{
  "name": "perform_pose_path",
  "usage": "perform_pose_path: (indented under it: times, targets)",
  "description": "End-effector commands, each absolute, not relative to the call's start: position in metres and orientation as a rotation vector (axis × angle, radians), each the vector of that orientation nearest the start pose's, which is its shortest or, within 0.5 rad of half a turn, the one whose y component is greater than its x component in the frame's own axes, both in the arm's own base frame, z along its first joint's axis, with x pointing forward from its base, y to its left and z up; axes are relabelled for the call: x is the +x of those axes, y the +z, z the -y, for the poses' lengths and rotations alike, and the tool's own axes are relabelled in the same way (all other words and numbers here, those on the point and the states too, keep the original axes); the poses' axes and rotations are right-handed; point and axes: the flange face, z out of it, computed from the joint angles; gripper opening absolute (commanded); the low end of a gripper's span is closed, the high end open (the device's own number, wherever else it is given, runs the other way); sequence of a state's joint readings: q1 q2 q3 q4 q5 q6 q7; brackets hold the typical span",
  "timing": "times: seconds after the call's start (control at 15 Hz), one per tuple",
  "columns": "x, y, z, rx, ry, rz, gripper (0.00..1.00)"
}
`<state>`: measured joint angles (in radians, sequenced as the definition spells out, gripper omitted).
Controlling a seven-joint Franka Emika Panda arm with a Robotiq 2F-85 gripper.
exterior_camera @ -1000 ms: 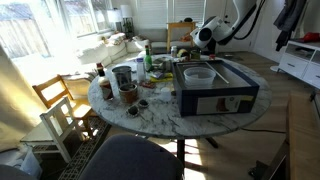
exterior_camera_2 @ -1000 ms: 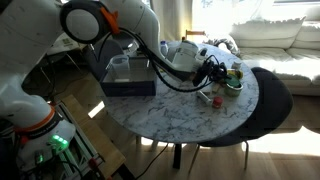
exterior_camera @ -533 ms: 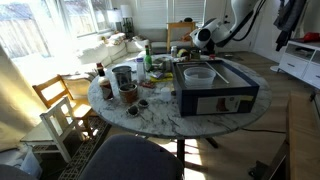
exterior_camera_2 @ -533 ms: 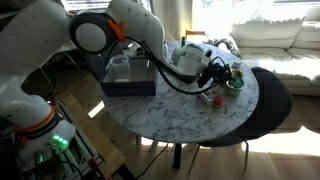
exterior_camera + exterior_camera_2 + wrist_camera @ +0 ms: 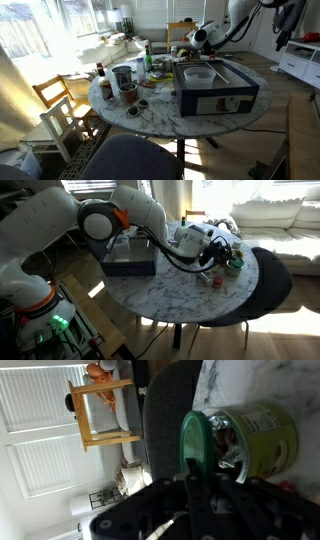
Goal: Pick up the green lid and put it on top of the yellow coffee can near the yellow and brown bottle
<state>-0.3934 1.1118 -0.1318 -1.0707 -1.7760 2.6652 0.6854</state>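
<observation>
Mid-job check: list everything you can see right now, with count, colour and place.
green lid: one, green, in the gripper, at the yellow coffee can's mouth
yellow coffee can: one, yellow-green, on the table
table: one, white marble, round
box: one, dark blue, on the table
clear tub: one, clear, on the box
metal can: one, silver, on the table
wooden chair: one, light wood, beside the table
dark chairs: two, dark, pushed up to the table
sofa: one, white, beyond the table
arm: one, white with an orange ring
gripper: one, black, shut on the green lid
</observation>
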Motion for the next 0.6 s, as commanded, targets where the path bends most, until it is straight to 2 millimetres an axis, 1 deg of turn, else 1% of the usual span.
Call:
perform_pose_path:
  times: [0.0, 0.4, 0.47, 0.53]
  targets:
    - [0.7221, 0.1534, 0.341, 1.947, 0.421, -0.475, 0.01]
    - [0.7247, 0.1478, 0.3447, 1.963, 0.387, -0.494, 0.01]
    - [0.725, 0.1473, 0.345, 1.964, 0.383, -0.5, 0.08]
    - [0.7249, 0.1468, 0.345, 1.964, 0.38, -0.506, 0.3]
